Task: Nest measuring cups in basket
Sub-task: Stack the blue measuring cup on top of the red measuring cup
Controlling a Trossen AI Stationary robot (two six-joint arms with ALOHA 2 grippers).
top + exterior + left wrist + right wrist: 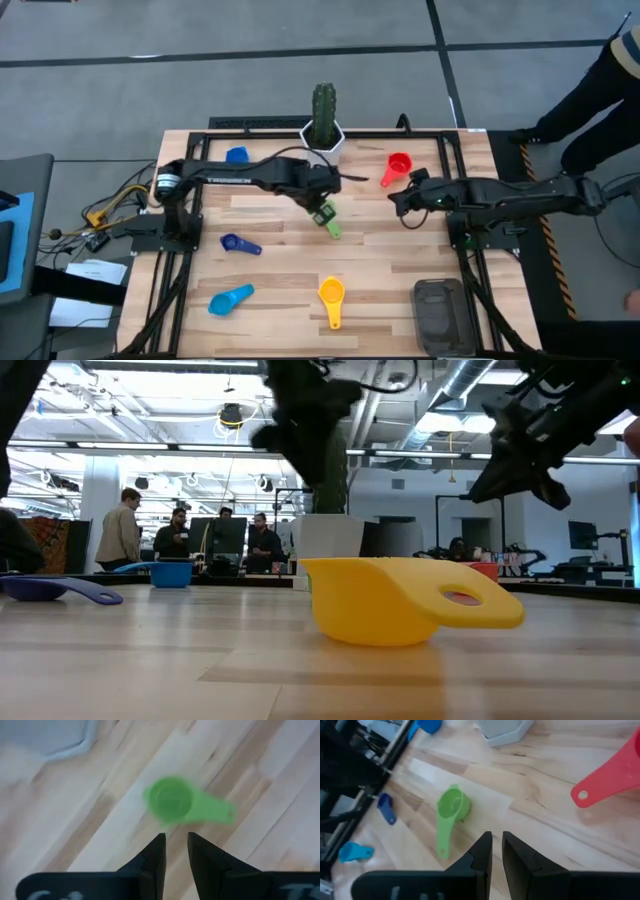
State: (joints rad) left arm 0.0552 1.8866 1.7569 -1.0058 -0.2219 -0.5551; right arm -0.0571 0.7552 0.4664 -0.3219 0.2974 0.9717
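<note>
Pale wood surface (300,270), basket (440,312) down at 5 o'clock. Green cup (172,802) lies mid-surface, left pincer (175,851) moving high above, fingers nearly together, empty. Widen, drop straight, pinch the handle. Right pincer (497,849) near red cup (615,772), nearly together, idle.

Bright open workshop (120,450), ceiling ducts (455,385), grey floor (250,60)

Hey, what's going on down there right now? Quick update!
Left hand above the green cup, empty, fingers nearly together. Right hand near the red cup, empty. Basket holds no cups. Nothing in the way.
</note>
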